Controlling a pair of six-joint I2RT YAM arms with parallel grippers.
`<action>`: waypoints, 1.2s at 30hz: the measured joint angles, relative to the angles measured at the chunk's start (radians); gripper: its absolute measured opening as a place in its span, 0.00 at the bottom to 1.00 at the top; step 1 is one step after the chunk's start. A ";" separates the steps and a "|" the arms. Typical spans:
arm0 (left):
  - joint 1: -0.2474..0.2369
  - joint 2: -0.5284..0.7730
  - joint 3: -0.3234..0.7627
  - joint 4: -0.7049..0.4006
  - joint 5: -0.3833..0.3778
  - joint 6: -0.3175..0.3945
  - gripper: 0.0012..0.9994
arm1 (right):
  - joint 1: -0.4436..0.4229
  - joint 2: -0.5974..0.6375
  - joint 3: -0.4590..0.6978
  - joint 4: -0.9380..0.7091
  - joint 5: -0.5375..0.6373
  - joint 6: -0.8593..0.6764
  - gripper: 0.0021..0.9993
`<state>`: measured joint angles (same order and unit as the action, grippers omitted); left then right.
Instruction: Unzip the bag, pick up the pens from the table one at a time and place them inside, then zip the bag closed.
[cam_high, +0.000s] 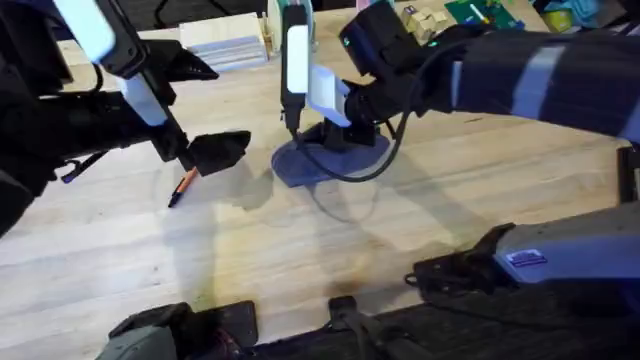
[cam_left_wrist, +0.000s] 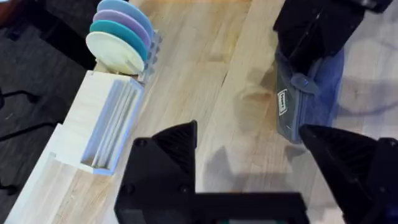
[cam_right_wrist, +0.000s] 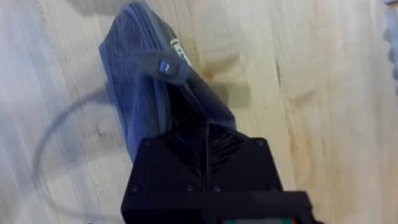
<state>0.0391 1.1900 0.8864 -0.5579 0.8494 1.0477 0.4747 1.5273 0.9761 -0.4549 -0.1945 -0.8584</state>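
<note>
The blue-grey bag (cam_high: 300, 165) lies on the table (cam_high: 300, 260) at mid-back, with its zip pull (cam_right_wrist: 158, 63) lying on top. My right gripper (cam_high: 338, 135) reaches in from the right and is shut on the bag's (cam_right_wrist: 140, 93) top fabric near the zip. An orange pen (cam_high: 183, 186) with a black end lies on the wood to the bag's left. My left gripper (cam_high: 222, 150) hovers open just above and right of that pen, holding nothing. In the left wrist view its fingers (cam_left_wrist: 177, 146) stand wide apart, with the bag (cam_left_wrist: 311, 102) ahead.
A white slatted box (cam_left_wrist: 102, 127) and a rack of coloured discs (cam_left_wrist: 118, 34) stand at the back left (cam_high: 225, 45). The shadow of my right arm's cable (cam_high: 350, 195) loops on the table by the bag. Coloured clutter (cam_high: 480, 12) sits at the back right.
</note>
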 joint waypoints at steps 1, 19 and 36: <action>0.000 0.000 0.000 0.000 0.000 0.000 0.99 | 0.000 0.014 0.004 0.003 -0.007 -0.002 0.03; 0.000 0.000 0.000 -0.027 0.000 0.000 0.99 | -0.010 0.054 0.025 0.003 -0.030 -0.009 1.00; 0.000 0.000 0.000 -0.060 -0.301 -0.124 0.99 | 0.003 -0.258 0.010 -0.115 -0.027 -0.005 1.00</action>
<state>0.0391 1.1902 0.8864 -0.6181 0.5480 0.9240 0.4778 1.2691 0.9861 -0.5695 -0.2218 -0.8639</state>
